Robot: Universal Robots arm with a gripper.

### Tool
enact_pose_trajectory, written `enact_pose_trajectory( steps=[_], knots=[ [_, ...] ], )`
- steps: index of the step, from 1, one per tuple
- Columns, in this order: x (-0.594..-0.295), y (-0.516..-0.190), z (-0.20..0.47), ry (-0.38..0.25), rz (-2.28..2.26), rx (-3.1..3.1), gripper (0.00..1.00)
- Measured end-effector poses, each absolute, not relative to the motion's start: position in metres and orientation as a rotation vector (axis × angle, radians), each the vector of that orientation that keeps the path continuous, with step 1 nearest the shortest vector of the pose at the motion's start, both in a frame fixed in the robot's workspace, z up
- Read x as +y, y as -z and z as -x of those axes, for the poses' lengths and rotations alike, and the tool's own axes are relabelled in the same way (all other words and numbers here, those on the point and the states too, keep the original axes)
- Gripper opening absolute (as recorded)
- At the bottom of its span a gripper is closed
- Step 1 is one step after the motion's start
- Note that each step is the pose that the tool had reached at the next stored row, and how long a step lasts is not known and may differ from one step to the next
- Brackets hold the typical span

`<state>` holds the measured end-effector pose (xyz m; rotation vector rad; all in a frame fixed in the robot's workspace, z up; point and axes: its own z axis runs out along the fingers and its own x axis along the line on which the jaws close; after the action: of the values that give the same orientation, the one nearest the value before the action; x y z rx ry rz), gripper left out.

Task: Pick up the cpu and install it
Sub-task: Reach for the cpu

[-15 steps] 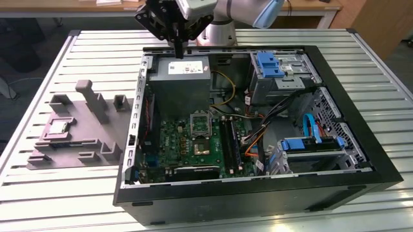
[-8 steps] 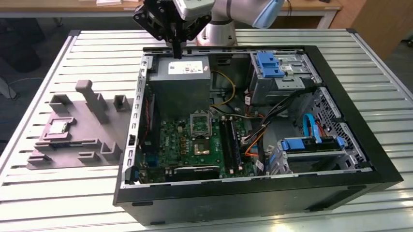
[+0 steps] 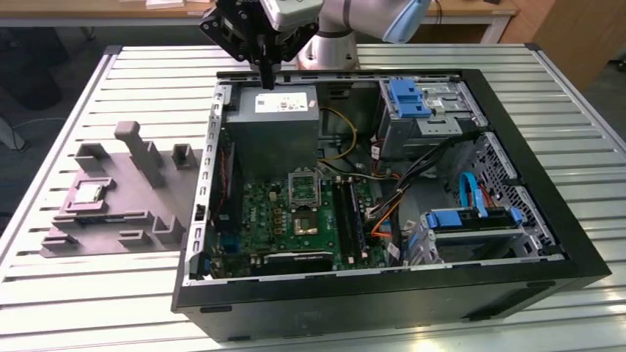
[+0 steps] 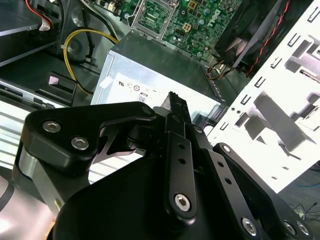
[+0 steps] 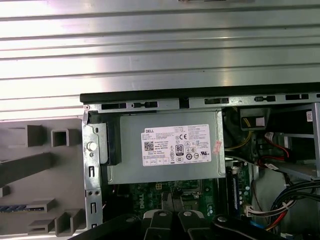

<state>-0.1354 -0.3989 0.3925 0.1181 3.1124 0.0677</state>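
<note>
Silvery cpu (image 3: pixel 91 193) on grey tray (image 3: pixel 119 211), well apart from end effector (image 3: pixel 266 79), pinched together, over metal box (image 3: pixel 277 128)

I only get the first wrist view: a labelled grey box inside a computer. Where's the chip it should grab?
Observer: The cpu lies in a recess of the grey tray, outside the case, at the exterior view's left.
Operator: Is the claw close to it?
Observer: No. The gripper hangs shut and empty over that box, well apart from the tray.
</note>
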Motion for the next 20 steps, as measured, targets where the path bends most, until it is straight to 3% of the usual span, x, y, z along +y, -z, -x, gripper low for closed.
enact_pose_trajectory(
  steps=[20],
  knots=[
    [-0.3989,-0.3906,0.1412,-0.068,-0.118,3.113,0.11]
  ],
)
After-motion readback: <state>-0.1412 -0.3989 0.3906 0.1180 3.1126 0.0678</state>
